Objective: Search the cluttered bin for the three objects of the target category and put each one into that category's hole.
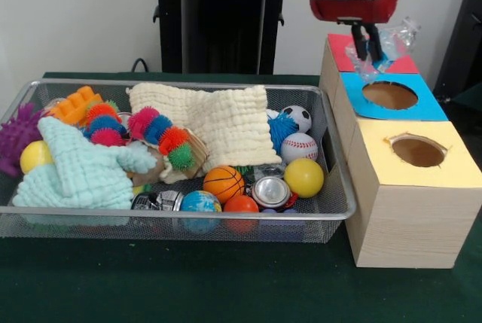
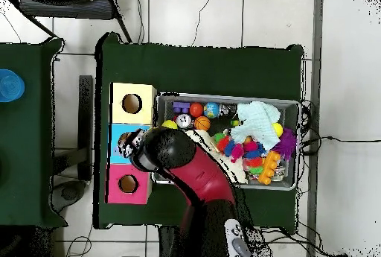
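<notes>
While end effector grips crinkly plastic bottle over blue hole, drop step underway; next: release squarely above the opening.

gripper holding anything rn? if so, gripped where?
Yes: the gripper is shut on a crumpled clear plastic bottle, pinched at its left part, above the boundary between the red top and the blue top of the box.
</notes>
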Robot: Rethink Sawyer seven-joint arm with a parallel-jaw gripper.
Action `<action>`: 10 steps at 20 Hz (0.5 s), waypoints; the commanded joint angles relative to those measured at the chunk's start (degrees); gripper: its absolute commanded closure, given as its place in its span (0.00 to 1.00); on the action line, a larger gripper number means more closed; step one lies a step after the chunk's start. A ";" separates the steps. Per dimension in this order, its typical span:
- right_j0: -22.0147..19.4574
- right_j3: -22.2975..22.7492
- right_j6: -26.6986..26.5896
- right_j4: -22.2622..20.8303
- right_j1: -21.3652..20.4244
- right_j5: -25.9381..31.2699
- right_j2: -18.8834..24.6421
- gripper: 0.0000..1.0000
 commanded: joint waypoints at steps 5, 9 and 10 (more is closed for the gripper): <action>1.00 11.80 7.34 15.40 -0.96 -0.23 11.14 1.00; 0.51 11.36 4.11 17.59 0.80 -1.91 12.82 1.00; 0.31 10.68 4.22 17.24 1.22 -1.73 12.97 1.00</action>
